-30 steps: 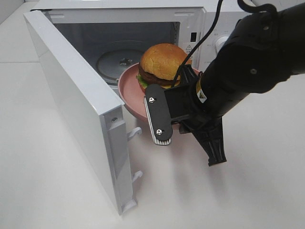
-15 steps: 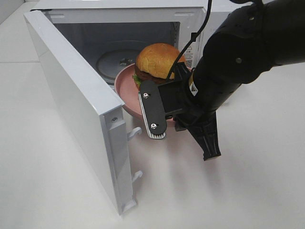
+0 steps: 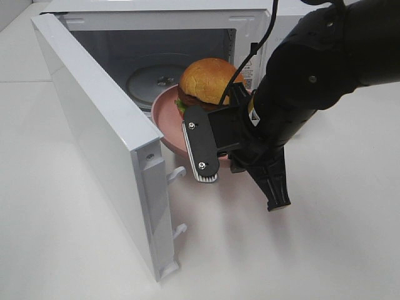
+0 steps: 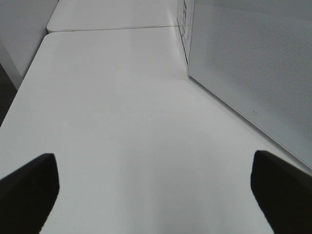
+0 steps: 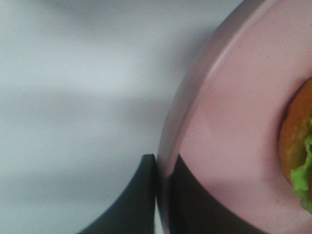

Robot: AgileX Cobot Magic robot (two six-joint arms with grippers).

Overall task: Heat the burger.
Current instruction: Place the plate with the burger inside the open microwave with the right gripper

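The burger (image 3: 209,80), with its glossy golden bun, green lettuce and dark patty, was seen seated on a pink plate (image 3: 164,115). The plate was held clear of the white table (image 3: 325,237), at the open mouth of a white microwave (image 3: 156,19) and just in front of its grey turntable (image 3: 153,78). Whether the plate's far edge had crossed the threshold could not be told.

The plate's near rim was pinched by the right gripper (image 3: 199,147). In the right wrist view its dark fingers (image 5: 139,200) were shown pressed together on either side of the rim. The microwave door (image 3: 100,125) was swung wide open on the left of the high view.

A small sticker (image 3: 248,62) with a warning triangle was seen on the oven frame, and a yellow and white label (image 3: 264,124) on the right arm. The print on both was too small to be read.

The left gripper (image 4: 156,195) was shown over bare table, its fingers (image 4: 27,190) spread wide with nothing between them.
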